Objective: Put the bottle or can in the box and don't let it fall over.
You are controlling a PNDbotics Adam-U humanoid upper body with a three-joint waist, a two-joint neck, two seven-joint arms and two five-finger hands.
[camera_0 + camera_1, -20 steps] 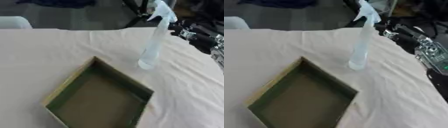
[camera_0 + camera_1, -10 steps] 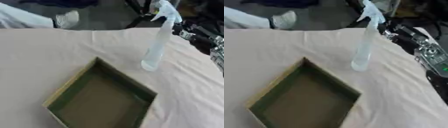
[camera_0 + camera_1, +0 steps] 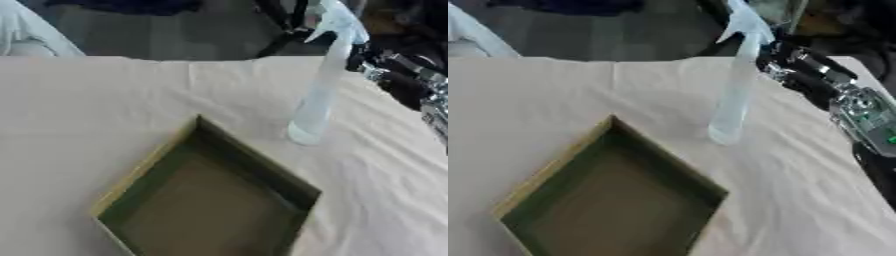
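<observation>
Translucent spray bottle [image 3: 317, 95] stands upright on cloth-covered tabletop [image 3: 79, 110], base just beyond far right corner of open green box [image 3: 210, 197], outside it. Right hand [image 3: 785, 59] near bottle's upper part, coming from right; contact and finger state cannot tell, blurred. Box interior holds nothing. Left hand out of sight.

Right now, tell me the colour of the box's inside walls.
Dark green walls with a tan top rim on the box; the left eye view shows it best.

Spray bottle [image 3: 317, 95] stands just beside the open box [image 3: 210, 195].
</observation>
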